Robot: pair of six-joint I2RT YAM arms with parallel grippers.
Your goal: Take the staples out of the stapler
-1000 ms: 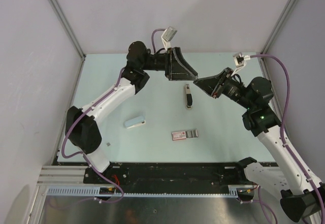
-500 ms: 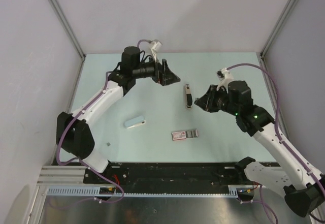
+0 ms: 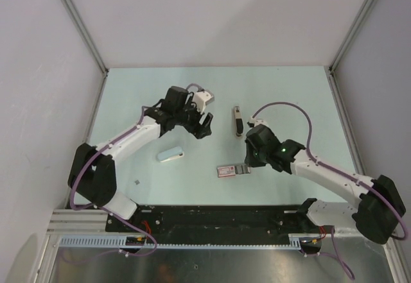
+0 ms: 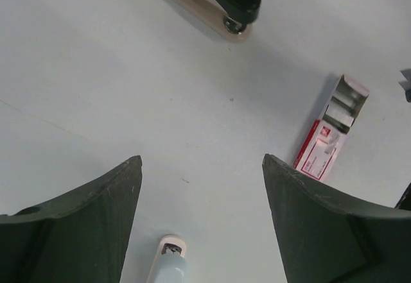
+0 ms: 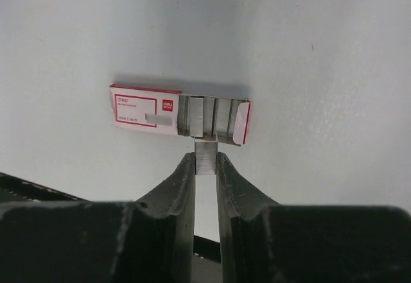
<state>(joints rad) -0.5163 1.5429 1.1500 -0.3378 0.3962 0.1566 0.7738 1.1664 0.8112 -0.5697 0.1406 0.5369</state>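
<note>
here the stapler point(image 3: 237, 121) lies flat on the table point(image 3: 289, 97), ahead of the left gripper point(image 4: 200, 161) and apart from it. that gripper's fingers are spread wide around nothing. the right gripper point(image 5: 205, 162), with the stapler near but off to its side, pinches a small strip of staples point(image 5: 206, 151) right at the open end of the staple box point(image 5: 144, 113), probably to drop it in. a pale wedge point(image 3: 171, 156) lies just below the left gripper.

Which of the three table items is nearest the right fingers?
The pink staple box, open end just ahead of the right gripper pinching a staple strip; the stapler and blue wedge lie farther off.
</note>
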